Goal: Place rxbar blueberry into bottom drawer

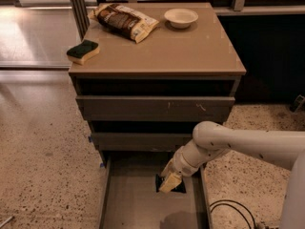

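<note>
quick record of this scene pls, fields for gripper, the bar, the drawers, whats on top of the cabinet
gripper: gripper at the end of the white arm, low inside the bottom drawer, toward its right wall
rxbar blueberry: rxbar blueberry shows as a dark wrapper right at the gripper, inside the drawer; held or released cannot be told
bottom drawer: bottom drawer pulled out, open
upper drawers: top drawer and middle drawer above it
cabinet top: snack bag at back left, white bowl at back, sponge at left edge
</note>
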Available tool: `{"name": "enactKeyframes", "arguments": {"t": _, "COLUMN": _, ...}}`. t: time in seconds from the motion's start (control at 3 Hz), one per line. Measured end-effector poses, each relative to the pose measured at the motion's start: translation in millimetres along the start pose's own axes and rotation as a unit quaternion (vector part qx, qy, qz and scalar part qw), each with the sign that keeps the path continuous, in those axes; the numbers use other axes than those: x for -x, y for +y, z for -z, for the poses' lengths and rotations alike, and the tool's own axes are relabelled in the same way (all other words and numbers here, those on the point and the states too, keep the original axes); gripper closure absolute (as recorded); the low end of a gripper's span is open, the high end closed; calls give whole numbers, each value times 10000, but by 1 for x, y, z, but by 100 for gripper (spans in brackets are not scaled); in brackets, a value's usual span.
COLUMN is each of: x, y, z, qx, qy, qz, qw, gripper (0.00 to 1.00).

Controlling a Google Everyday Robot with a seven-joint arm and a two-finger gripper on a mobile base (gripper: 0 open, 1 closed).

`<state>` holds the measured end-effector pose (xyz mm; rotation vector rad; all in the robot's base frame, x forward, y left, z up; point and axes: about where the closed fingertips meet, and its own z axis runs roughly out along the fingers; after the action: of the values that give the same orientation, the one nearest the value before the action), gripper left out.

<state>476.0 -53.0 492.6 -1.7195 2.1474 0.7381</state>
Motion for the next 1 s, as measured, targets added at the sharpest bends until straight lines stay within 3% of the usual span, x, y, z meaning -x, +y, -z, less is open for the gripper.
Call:
{"name": "enactKeyframes", "arguments": {"t": 0.67, "x": -31, "y": -32, "z": -85, "qx": 8, "qy": 213, "qz": -280, "qw": 9994, "gripper": 100}}
{"name": "enactKeyframes", "arguments": {"t": 1.0, "x": -41, "y": -51, "z": -131, "qx": -115, "qy": 434, "qz": -299, "qw": 9985, "gripper": 100}}
